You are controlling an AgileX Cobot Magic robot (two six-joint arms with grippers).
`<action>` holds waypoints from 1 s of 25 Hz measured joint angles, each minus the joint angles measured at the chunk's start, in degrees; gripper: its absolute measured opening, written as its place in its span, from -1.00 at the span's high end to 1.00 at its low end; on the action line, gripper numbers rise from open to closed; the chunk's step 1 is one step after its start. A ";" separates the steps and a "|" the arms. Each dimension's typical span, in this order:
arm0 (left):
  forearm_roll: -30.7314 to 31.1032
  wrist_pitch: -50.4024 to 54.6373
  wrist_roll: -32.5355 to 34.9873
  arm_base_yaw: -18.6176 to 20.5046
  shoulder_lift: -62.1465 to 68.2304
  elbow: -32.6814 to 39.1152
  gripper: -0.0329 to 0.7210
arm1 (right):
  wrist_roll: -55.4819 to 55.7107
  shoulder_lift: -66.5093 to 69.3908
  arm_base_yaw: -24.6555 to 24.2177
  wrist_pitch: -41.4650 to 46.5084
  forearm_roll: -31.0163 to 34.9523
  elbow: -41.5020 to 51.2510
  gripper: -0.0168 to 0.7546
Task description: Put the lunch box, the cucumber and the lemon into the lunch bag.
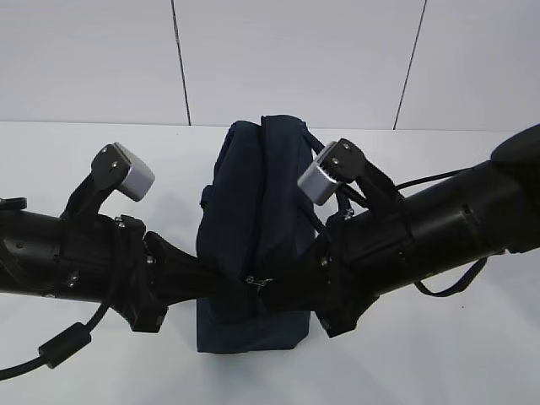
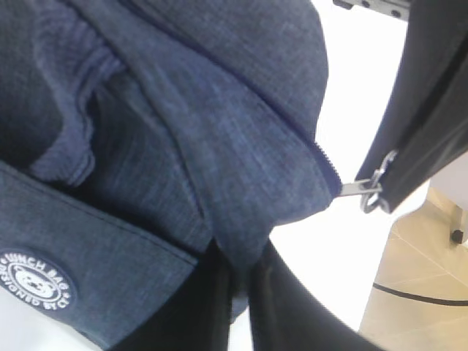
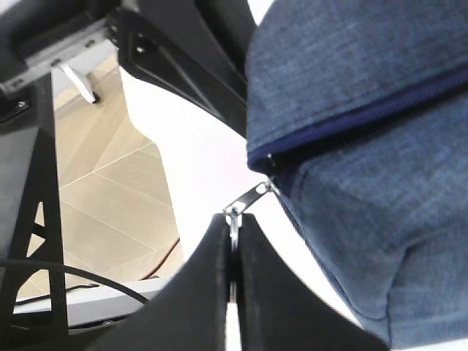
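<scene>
Navy lunch bag (image 1: 253,245), zipper (image 3: 351,121) open, contents hidden.

One lunch bag (image 1: 253,245), dark navy, on the white table (image 1: 472,354). One zipper (image 3: 351,121), one silver ring pull (image 3: 235,219). One round logo patch (image 2: 35,279) on the bag. Two black robot arms, two grippers: left gripper (image 2: 241,292), right gripper (image 3: 232,263). Two grey wrist cameras.
</scene>
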 joint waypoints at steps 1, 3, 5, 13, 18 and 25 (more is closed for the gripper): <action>-0.12 0.00 0.00 0.00 0.00 0.00 0.88 | 0.00 -0.26 0.00 0.11 0.00 0.00 0.90; -0.67 0.00 0.00 0.00 0.00 0.00 0.88 | 0.00 -0.77 0.00 0.41 0.00 0.00 0.90; -1.02 0.00 0.00 0.00 0.00 0.00 0.88 | 0.00 -1.01 0.00 0.48 0.00 0.00 0.90; -1.23 0.00 0.00 0.00 0.00 0.00 0.88 | 0.00 -1.13 0.00 2.48 -0.32 -2.50 0.90; -1.23 0.00 0.00 0.00 0.00 0.00 0.88 | 0.00 -1.16 0.00 2.61 -0.32 -2.89 0.90; -1.23 0.00 0.00 0.00 0.00 0.00 0.88 | 0.00 -1.26 0.00 2.61 -0.42 -3.23 0.90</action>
